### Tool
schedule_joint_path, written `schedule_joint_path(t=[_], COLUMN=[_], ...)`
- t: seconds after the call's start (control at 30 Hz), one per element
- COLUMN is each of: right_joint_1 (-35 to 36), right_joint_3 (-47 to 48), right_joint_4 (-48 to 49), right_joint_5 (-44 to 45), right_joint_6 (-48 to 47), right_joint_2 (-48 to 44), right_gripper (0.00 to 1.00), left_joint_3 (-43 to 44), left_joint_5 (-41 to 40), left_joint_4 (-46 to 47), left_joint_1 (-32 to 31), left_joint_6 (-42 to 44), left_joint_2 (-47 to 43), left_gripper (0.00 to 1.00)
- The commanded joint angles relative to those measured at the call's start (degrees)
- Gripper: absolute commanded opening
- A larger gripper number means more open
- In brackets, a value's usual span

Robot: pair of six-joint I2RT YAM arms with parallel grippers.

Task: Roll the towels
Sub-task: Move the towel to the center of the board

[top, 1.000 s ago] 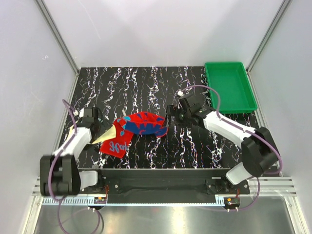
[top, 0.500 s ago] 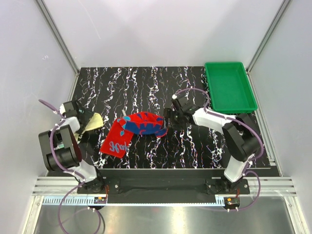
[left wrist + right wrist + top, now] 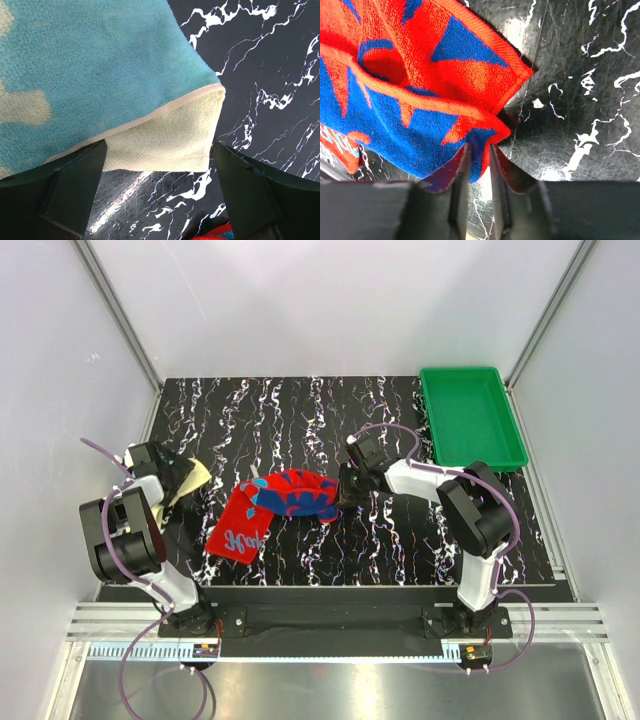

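The red towel with blue blotches (image 3: 278, 506) lies crumpled and partly folded mid-table. My right gripper (image 3: 341, 494) is at its right end, and in the right wrist view it (image 3: 479, 156) is shut on a corner of that towel (image 3: 415, 95). At the far left, the pale yellow towel with teal patches (image 3: 192, 478) sits by my left gripper (image 3: 172, 480). Seen from the left wrist, the gripper (image 3: 157, 167) stands wide open, with the towel's folded corner (image 3: 165, 142) lying between the fingers and touching neither.
A green plastic tray (image 3: 472, 418) stands at the back right corner of the black marbled table (image 3: 300, 420). Grey walls close in the left, back and right sides.
My right gripper has closed on the red towel's right corner. The left arm has pulled back to the table's left edge, the yellow towel going with it.
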Motion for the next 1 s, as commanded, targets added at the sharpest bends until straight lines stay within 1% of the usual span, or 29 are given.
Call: schedule_joint_path(t=[0.0,0.03,0.13,0.17,0.2,0.27,0.37,0.4,0.47,0.5,0.53,0.6,0.67,0.7,0.73,0.77,0.8,0.83,0.87,0.9,0.93,0.97], right_joint_1=[0.5,0.5,0.5,0.5,0.6,0.5,0.5,0.4,0.5,0.5,0.5,0.5,0.5,0.4,0.2,0.2,0.2,0.2,0.2,0.2,0.2,0.2], right_joint_3=[2.1,2.1,2.2,2.3,2.6,3.6,6.4,7.4,9.8,10.4,11.4,11.7,10.2,9.7,9.4,9.0,9.0,8.1,7.3,6.5,5.3,5.2], right_joint_4=[2.3,2.1,1.4,1.2,0.7,-1.5,-6.1,-9.0,-11.6,-12.8,-14.9,-17.2,-17.7,-18.2,-20.0,-20.8,-21.5,-21.7,-20.8,-19.5,-17.1,-16.0], right_joint_5=[-0.6,-0.5,0.1,0.4,0.9,2.4,5.3,6.3,9.5,10.6,12.8,15.1,17.6,17.6,17.0,16.2,15.0,13.6,13.3,13.3,12.0,12.0], right_joint_6=[0.6,0.6,1.0,1.0,0.7,0.3,-2.2,-2.8,-4.7,-5.3,-5.8,-6.7,-6.5,-6.4,-6.1,-5.6,-5.7,-5.5,-4.6,-4.2,-3.8,-2.8], right_joint_2=[-0.4,-0.5,-1.3,-1.9,-3.1,-4.7,-9.2,-11.5,-14.3,-17.2,-18.8,-23.4,-26.6,-26.5,-25.8,-24.6,-21.3,-19.8,-17.5,-16.6,-15.8,-13.9], right_gripper=[0.26,0.20,0.14,0.05,0.00,0.00,0.00,0.00,0.00,0.00,0.00,0.00,0.00,0.02,0.09,0.37,0.48,0.57,0.67,0.71,0.73,0.76], left_joint_3=[-1.2,-1.3,-1.6,-1.6,-1.7,-1.6,-2.4,-1.5,-0.2,0.2,0.5,0.8,1.1,1.4,2.2,2.8,3.5,5.2,6.0,7.3,7.8,8.3], left_joint_5=[2.5,2.7,2.6,2.6,2.6,2.7,4.1,2.2,0.2,-4.0,-5.4,-7.1,-7.4,-7.4,-7.3,-7.2,-6.3,-6.1,-5.5,-4.3,-3.0,-2.2], left_joint_4=[0.8,0.9,1.1,1.1,1.0,1.0,2.8,1.6,-3.1,-4.6,-5.4,-7.0,-9.9,-11.3,-12.7,-15.9,-17.7,-21.9,-24.1,-26.0,-29.8,-31.6], left_joint_1=[-0.3,-0.3,-0.4,-0.3,-0.3,-0.4,-2.0,-4.9,-8.3,-12.4,-14.6,-19.6,-21.5,-22.0,-22.0,-22.0,-22.1,-22.4,-22.7,-23.6,-24.1,-24.6], left_joint_6=[0.9,0.9,0.9,0.9,0.9,0.9,2.4,3.1,5.3,5.4,5.3,5.0,4.2,3.8,3.7,3.9,4.4,4.9,4.9,5.0,6.0,6.7], left_joint_2=[1.1,0.9,0.9,0.8,0.8,0.8,-1.1,-2.4,-7.9,-10.1,-14.1,-17.1,-20.0,-20.7,-22.1,-22.7,-23.4,-24.8,-25.9,-26.9,-29.4,-31.0], left_gripper=[0.95,0.94,0.94,0.94,0.94,0.93,0.86,0.86,0.86,0.87,0.88,0.88,0.89,0.89,0.89,0.89,0.90,0.90,0.92,0.93,0.99,0.99])
